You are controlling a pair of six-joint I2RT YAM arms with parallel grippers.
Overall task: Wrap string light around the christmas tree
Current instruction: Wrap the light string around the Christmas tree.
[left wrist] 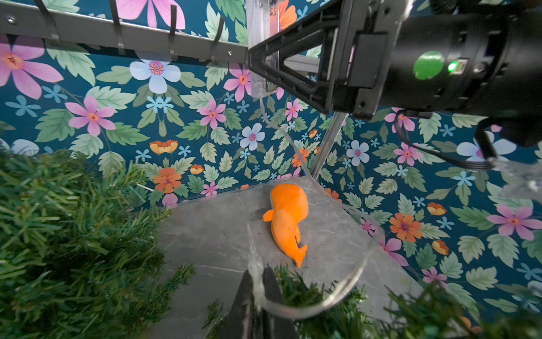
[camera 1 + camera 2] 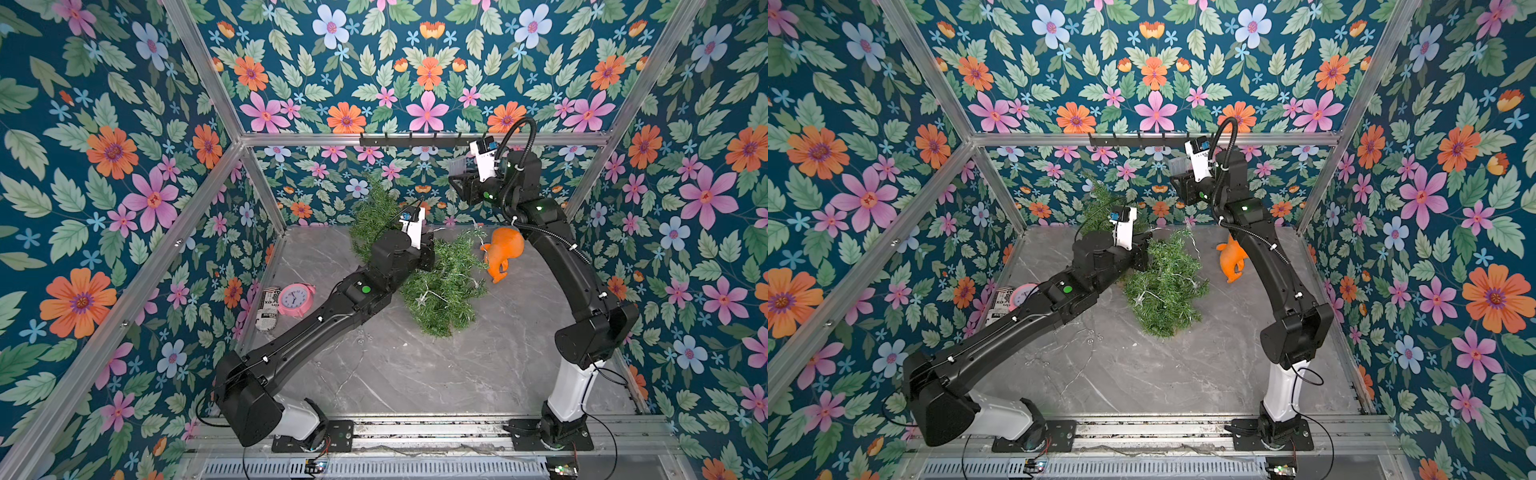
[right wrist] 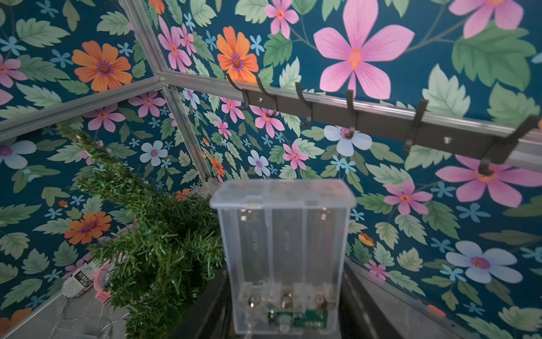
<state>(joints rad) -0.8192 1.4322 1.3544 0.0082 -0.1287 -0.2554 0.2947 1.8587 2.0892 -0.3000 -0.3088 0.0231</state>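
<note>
Nearest the two arm bases, the smooth grey marble-patterned table [image 2: 415, 374] stretched back toward the wall. At its edge on the robot's left, one round pink plastic alarm clock [image 2: 296, 300] lay just beside one cylinder wrapped in newsprint [image 2: 267, 309].

Mid-table was the single bristly green artificial Christmas tree [image 2: 436, 291]. Its long axis ran from the broad, bushy skirt nearer the front to the narrow tip, which pointed toward the back wall and the robot's left. In the right wrist view the tip rose well above the table at a tilt. Whether the base sat flat could not be told.

One string light [image 2: 424, 297], thin clear wire carrying small white star-shaped lamps, was draped over the lower branches. One star showed plainly in both top views; the rest were too small to count.

The left hand [image 1: 258, 273] sat against the tree with its jaws pressed together, pinching the clear wire. From there the wire curved away in a loop and climbed toward the other arm.

Past the tree, on the robot's right, one soft orange plush toy [image 2: 503, 253] lay on its side near the branches.

Higher and farther back, the right hand [image 3: 281, 308] clamped one clear rectangular plastic battery box [image 3: 281, 234]. The box had three bays side by side and a small green circuit board at the gripped end.

Farthest, one black metal rack [image 2: 419, 140] with six hooks ran along the aluminium rail of the floral back wall.
</note>
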